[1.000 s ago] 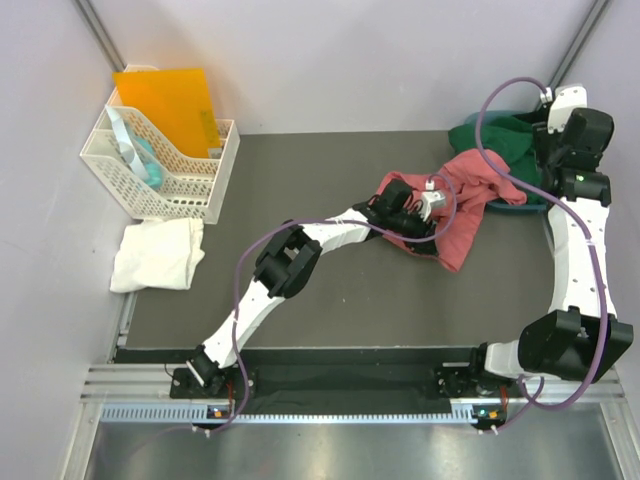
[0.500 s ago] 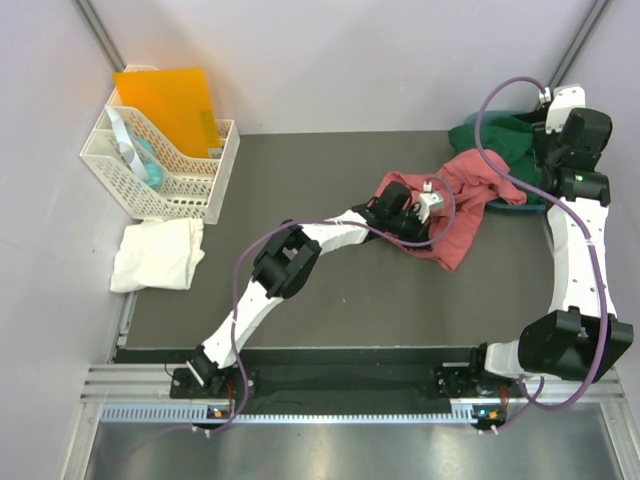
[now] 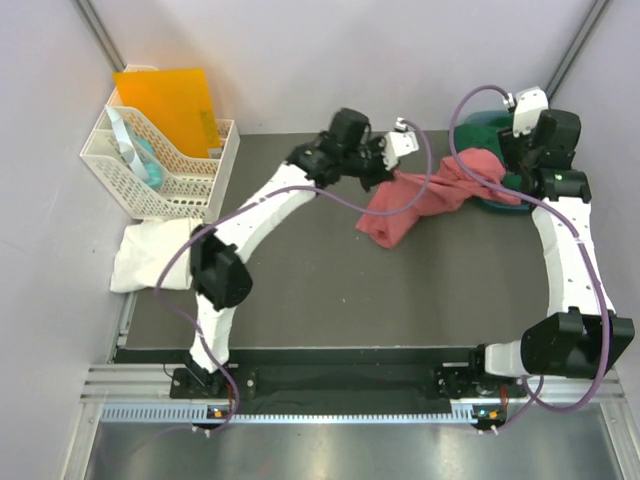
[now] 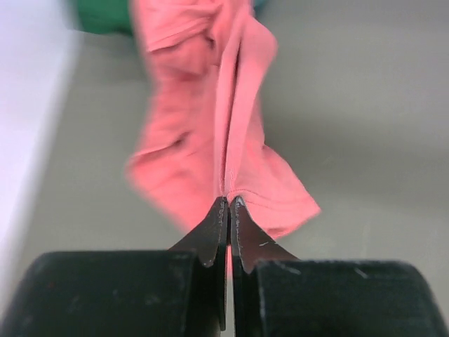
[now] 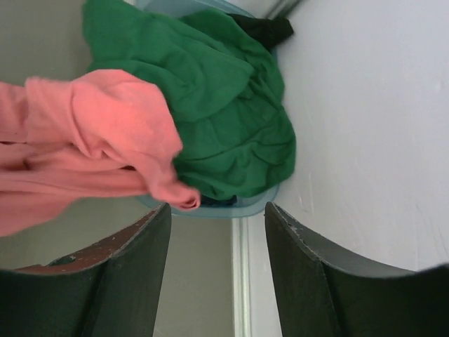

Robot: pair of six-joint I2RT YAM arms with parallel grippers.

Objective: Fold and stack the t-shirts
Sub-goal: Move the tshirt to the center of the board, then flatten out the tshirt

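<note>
**Pinching the pink tee while the other arm just hovers**

So the left arm (image 3: pixel 265 205) is reaching out past the basket (image 3: pixel 150 185), to its right along the back of the worktop (image 3: pixel 330 290). Its jaws are shut tight on a fold of the pink tee (image 4: pixel 210 126). In the left wrist view the cloth runs away from the tips in a bunched strip. The far end of the tee lies over the green tee (image 5: pixel 224 105), which sits heaped in a blue tub (image 5: pixel 224 208) way over right of the basket, in the back corner by the wall.

The right arm (image 3: pixel 565 250) hangs over that tub. Its jaws stand apart with nothing between them. The edge of the pink tee ends just by one tip, and I can't tell if it touches.

The white tee (image 3: pixel 155 255) lies crumpled just in front of the basket, at the worktop's left edge. An orange folder (image 3: pixel 165 105) stands in the back of the basket.
</note>
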